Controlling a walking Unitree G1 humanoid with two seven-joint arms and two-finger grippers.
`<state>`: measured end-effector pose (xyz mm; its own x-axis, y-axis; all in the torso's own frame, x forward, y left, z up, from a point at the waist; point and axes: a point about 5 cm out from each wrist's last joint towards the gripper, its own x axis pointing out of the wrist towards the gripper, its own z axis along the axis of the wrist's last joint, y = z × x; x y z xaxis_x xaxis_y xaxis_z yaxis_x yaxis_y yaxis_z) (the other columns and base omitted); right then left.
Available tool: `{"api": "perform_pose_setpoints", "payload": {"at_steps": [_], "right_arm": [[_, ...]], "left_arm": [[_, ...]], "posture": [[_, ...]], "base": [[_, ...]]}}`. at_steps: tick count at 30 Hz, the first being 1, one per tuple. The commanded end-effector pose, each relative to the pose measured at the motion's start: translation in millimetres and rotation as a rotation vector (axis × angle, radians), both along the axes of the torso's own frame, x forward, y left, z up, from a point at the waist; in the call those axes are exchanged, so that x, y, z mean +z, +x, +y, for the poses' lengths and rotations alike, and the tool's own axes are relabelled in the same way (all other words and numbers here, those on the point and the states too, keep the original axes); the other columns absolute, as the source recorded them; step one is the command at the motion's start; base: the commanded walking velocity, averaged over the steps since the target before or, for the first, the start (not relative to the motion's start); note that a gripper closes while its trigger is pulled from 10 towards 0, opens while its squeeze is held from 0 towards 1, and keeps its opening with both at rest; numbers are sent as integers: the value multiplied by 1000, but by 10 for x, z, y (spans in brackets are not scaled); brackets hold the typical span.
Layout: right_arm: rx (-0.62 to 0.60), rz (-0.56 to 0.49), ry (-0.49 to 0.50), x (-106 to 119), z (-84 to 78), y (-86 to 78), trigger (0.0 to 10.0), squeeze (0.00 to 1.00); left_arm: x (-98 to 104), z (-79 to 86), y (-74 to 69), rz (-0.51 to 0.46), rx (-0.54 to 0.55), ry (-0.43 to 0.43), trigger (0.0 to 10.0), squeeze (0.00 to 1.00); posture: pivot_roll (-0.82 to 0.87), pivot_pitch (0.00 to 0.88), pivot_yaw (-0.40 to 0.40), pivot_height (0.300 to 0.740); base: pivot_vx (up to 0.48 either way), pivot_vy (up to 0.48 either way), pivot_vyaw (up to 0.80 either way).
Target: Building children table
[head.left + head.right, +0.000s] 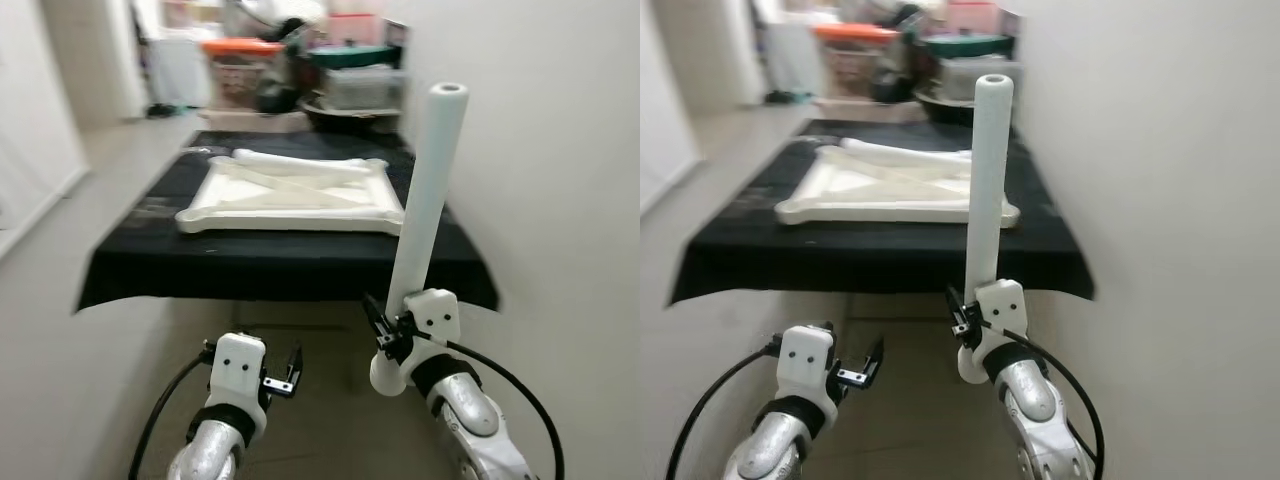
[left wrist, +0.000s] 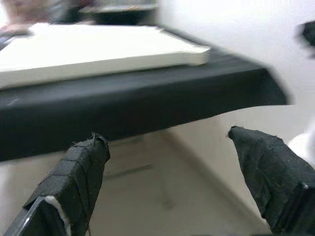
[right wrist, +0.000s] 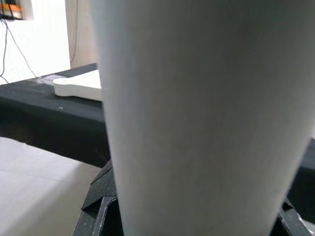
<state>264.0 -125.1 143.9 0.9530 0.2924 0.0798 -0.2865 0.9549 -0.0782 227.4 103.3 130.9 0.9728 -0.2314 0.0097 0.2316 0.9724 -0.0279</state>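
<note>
Left eye view: right hand (image 1: 385, 335) low in front of the desk (image 1: 250, 262), clamped on a white leg (image 1: 428, 190), a long round tube held near upright with a slight tilt, open end up, lower end jutting below the hand. Right wrist view: leg (image 3: 206, 113) close against the lens, black fingers (image 3: 101, 194) pressed to its sides. Left hand (image 1: 283, 375) beside it at the same low height, fingers parted wide, holding nothing; left wrist view shows both black fingers (image 2: 74, 182) well apart with the desk edge (image 2: 147, 103) beyond them. Desk: draped in black cloth, standing against the pale wall (image 1: 540, 150) on the robot's right. Tabletop (image 1: 290, 200): white, lying underside up on the cloth, raised rim and crossed ribs visible. Second white leg (image 1: 300, 162): lying flat across the far part of the tabletop. Beyond the desk: blurred clutter, including clear bins (image 1: 365, 88) and one with an orange lid (image 1: 240, 47). Floor (image 1: 60, 330): pale, under and left of the desk.
</note>
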Motion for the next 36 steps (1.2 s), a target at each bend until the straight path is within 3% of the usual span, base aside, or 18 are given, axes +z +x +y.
{"api": "perform_pose_setpoints", "payload": {"at_steps": [1, 14, 29, 36], "right_arm": [[23, -24, -2, 39, 59, 16, 10000, 0], [-29, -37, 25, 111, 29, 149, 10000, 0], [-35, -46, 29, 147, 44, 154, 10000, 0], [-25, -45, 38, 158, 71, 134, 10000, 0]], "left_arm": [[-7, 38, 12, -5, 32, 10, 10000, 0], [42, 65, 98, -12, 64, 0, 10000, 0], [44, 43, 97, 4, 89, -15, 10000, 0], [107, 72, 92, -23, 112, -1, 10000, 0]], "posture": [[21, 0, -64, 740], [33, 0, -71, 740], [32, 0, -65, 740], [37, 0, -69, 740]], "base": [[0, 0, 0], [0, -92, 0], [0, 471, 0], [0, 0, 0]]}}
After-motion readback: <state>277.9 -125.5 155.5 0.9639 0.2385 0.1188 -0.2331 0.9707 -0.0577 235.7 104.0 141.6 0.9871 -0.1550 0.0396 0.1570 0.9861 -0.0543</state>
